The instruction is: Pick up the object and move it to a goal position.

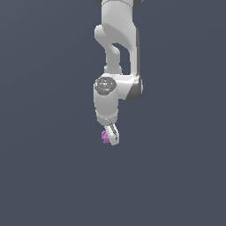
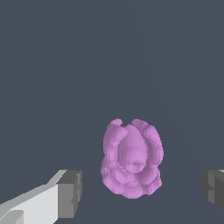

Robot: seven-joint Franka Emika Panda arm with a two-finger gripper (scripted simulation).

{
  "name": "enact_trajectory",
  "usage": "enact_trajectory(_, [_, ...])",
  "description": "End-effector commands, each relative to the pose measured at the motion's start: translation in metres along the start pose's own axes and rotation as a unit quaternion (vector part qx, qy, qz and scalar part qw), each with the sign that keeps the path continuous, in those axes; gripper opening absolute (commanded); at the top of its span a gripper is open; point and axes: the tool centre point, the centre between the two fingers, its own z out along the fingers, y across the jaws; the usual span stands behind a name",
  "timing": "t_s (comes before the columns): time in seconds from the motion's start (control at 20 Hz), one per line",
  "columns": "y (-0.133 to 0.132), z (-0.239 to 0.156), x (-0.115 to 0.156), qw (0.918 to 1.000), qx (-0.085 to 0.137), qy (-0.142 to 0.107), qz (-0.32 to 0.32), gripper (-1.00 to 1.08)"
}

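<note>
The object [image 2: 131,159] is a small purple-violet lumpy, rose-like blob lying on the flat dark grey floor. In the wrist view it sits between my two grey finger pads [image 2: 70,192], with a clear gap on each side, so my gripper [image 2: 142,192] is open around it without touching it. In the exterior view the white arm hangs down from the top, and the gripper [image 1: 108,137] is low at the object [image 1: 105,137], which peeks out beside one white finger on the exterior view's left.
The dark grey floor [image 1: 176,176] fills both views. No marker or other object shows.
</note>
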Motion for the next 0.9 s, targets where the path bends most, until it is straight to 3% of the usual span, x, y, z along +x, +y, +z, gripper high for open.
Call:
enact_trajectory(0.0, [0.0, 0.001, 0.0, 1.0, 0.0, 0.0, 0.009, 1.0])
enact_trajectory(0.4, [0.0, 0.008, 0.0, 0.9999, 0.0, 0.0, 0.011, 1.0])
enact_trajectory(0.85, [0.001, 0.048, 0.0, 0.9999, 0.0, 0.0, 0.013, 1.0])
